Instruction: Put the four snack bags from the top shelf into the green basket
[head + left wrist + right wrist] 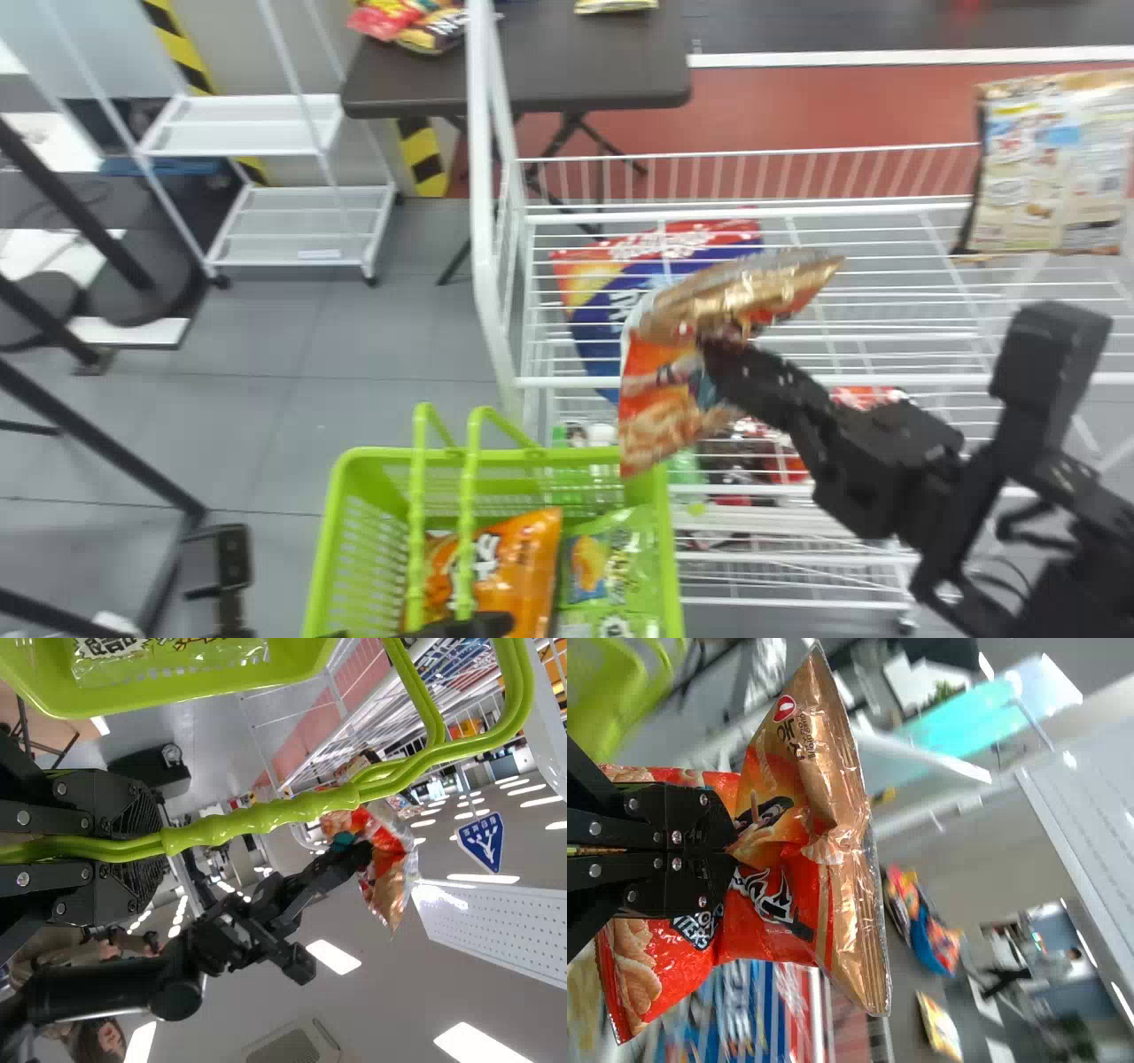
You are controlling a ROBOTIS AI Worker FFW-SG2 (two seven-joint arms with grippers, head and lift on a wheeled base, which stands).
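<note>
In the head view my right gripper (716,347) is shut on an orange-red and gold snack bag (664,381), held over the shelf's left end beside the green basket (660,532). The right wrist view shows that gripper (732,850) pinching the bag (775,912) around its middle. My left gripper (478,625) is at the bottom edge; in the left wrist view this gripper (161,843) is shut on the basket's handle (266,817). An orange bag (523,567) and green bags (611,554) lie in the basket. Another bag (1054,168) stands at the shelf's right.
The white wire shelf (753,213) has a raised frame at its left end, close to the basket. A blue and red bag (602,301) shows through its wires. Behind stands a dark table (602,80) with more bags; a white rack (301,226) is at the back left.
</note>
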